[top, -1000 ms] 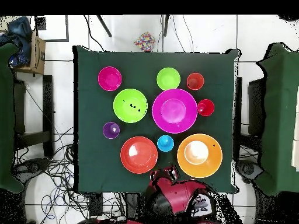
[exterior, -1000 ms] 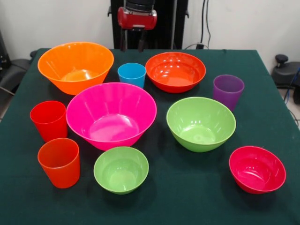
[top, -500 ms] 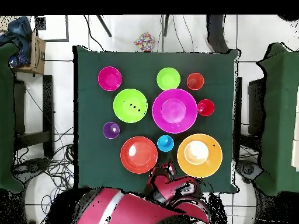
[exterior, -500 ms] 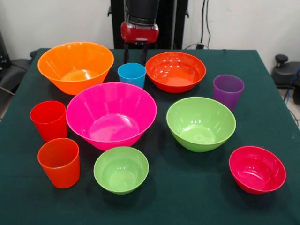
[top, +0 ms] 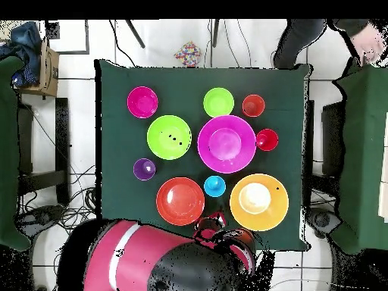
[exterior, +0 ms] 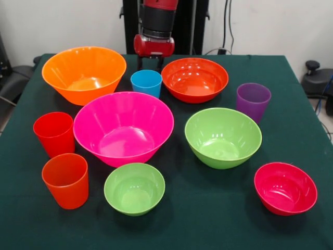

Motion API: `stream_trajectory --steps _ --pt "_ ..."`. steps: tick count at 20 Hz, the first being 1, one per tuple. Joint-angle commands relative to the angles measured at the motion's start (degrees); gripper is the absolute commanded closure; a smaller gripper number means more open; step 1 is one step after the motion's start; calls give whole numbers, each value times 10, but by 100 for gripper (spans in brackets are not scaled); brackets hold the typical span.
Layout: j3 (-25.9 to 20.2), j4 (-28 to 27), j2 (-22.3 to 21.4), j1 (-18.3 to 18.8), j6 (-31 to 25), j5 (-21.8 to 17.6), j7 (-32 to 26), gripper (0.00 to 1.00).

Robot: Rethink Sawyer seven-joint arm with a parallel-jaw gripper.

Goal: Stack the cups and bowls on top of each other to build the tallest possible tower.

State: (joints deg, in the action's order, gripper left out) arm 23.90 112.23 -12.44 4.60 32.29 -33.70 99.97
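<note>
- Front view: claw hangs just behind the blue cup; width cannot be told.
- Four cups, six bowls stand apart before it, none stacked.

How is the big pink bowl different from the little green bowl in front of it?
The pink bowl is much bigger, wider and taller than the little green bowl. The pink bowl sits in the middle of the table, while the little green bowl sits near the front edge. Their colours differ: bright pink against lime green. Both are round, shiny, empty and upright, standing apart from each other.
</note>
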Motion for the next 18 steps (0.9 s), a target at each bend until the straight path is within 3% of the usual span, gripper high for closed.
stream_trajectory --steps 1,4,10,14,18 --pt "1 -81 68 -7 50 16 9 0" --pt "-17 -67 24 5 12 -33 29 0" --pt "-129 -2 -144 79 -143 -177 85 0" --pt "-216 43 -224 146 -229 -202 76 0" --pt "-248 64 -254 177 -263 -187 48 0"
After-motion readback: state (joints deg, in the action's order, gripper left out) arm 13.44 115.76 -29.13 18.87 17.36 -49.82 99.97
